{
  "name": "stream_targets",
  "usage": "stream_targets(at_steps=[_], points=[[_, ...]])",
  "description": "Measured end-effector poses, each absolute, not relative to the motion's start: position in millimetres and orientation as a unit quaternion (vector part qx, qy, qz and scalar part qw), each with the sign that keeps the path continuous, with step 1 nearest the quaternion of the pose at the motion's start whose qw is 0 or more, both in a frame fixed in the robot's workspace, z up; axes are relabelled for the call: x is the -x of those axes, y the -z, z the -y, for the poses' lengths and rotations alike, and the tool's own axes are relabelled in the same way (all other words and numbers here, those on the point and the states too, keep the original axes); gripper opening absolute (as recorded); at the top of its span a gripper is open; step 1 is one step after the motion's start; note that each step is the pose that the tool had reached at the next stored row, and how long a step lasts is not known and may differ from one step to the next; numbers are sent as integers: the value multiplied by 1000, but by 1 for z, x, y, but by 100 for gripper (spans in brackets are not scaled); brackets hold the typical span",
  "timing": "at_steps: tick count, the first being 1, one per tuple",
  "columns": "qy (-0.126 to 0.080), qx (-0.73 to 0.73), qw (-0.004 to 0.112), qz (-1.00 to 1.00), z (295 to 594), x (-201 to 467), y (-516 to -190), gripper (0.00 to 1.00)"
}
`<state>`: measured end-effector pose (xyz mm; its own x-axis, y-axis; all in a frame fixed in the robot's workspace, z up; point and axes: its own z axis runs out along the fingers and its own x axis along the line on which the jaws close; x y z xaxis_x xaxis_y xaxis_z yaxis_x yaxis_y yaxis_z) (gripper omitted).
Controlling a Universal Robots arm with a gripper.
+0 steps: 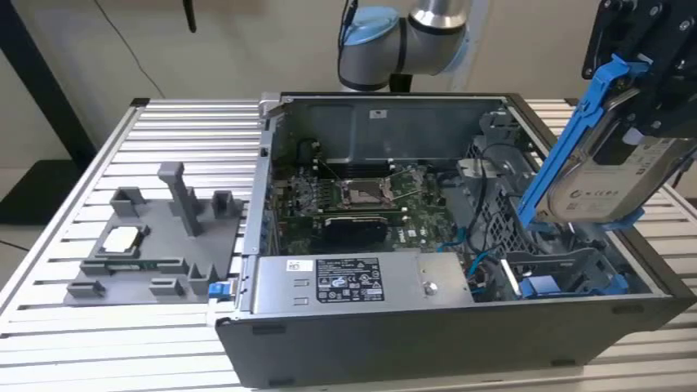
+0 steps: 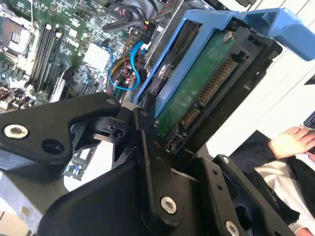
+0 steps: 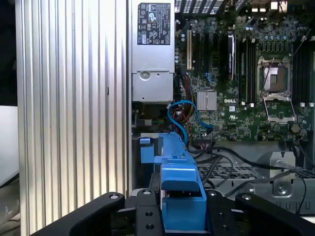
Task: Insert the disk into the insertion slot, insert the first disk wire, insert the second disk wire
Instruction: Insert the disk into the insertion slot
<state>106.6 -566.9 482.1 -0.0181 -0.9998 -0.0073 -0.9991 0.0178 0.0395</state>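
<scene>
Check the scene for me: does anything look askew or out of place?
The disk hangs steeply tilted in the end effector, above the drive bay at the exterior view's right, not seated. A blue cable loops loose beside the bay. Nothing looks damaged.

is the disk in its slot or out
Out. The gripper holds the disk tilted in the air, above the open case.

disk [image 1: 610, 184]: silver-grey, white label, blue carrier; steeply tilted, raised above open case [image 1: 436, 343].
</scene>
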Motion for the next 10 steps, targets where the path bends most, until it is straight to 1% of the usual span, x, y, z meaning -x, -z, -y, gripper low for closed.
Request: stream_targets(at_steps=[10], points=[[17,-701,11,713,568,-109,-473,33]])
